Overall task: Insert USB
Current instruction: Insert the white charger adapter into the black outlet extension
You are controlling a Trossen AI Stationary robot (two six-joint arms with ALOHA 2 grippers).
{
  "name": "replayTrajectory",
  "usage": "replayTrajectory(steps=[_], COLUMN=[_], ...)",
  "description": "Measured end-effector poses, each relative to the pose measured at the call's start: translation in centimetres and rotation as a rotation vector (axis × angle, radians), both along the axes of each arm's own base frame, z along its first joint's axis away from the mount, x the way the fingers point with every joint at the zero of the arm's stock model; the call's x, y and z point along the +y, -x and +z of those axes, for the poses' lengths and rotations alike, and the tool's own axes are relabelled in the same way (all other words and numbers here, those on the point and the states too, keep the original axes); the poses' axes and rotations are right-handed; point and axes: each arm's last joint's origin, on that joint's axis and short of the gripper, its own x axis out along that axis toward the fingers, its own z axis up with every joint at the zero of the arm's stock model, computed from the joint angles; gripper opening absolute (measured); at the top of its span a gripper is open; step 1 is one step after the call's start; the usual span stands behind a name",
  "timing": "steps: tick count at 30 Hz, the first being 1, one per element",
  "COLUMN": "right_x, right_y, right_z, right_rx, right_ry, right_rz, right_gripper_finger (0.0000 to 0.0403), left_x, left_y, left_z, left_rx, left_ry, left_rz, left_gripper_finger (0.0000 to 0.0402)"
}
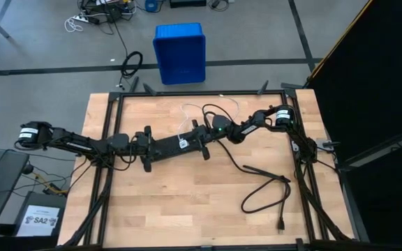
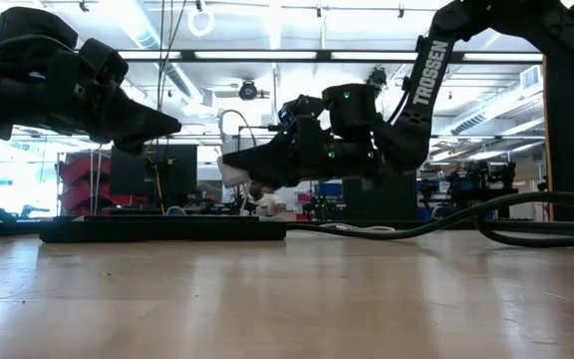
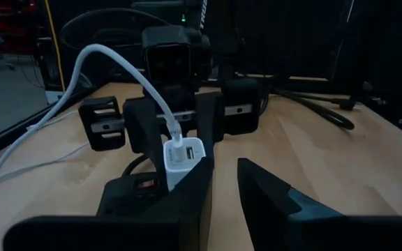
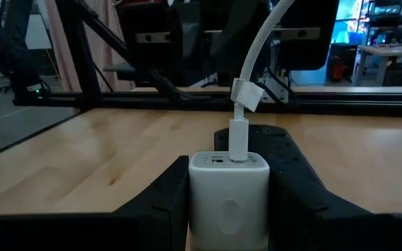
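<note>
Right gripper (image 4: 229,202) — clenched on white charger block (image 4: 229,185); USB (image 4: 238,136) plug stands upright in its port. Left gripper (image 3: 218,185) alongside — grip unclear.

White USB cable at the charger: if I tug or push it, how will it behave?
Probably floppy: the white USB cable sags in loose loops and likely bends rather than pushes. Its plug already sits in the white charger, held between the right pincer's fingers, so a hard tug may unseat it. It looks light.
</note>
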Motion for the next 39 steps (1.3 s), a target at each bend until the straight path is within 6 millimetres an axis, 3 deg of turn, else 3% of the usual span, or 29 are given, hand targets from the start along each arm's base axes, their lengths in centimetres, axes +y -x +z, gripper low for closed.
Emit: replayTrajectory(steps=[7, 18, 39], right_x=[-0.1, -1.9, -0.4], right_y=[0.1, 0.6, 0.1], right_z=[-0.2, -1.0, -0.4], right_rx=[0.001, 0.088, 0.04], right_ry=[0.042, 0.036, 0.035], right_rz=[0.018, -0.03, -0.05], right_gripper_finger=[0.0112, 0.0112, 0.0112], left_x=[0.0, 0.0, 0.0], left_y=[0.0, 0.0, 0.0], left_z=[0.0, 0.0, 0.0], left_rx=[0.0, 0.0, 0.0], left_ry=[0.0, 0.0, 0.0], left_rz=[0.0, 0.0, 0.0], left_gripper_finger=[0.0055, 0.0055, 0.0055])
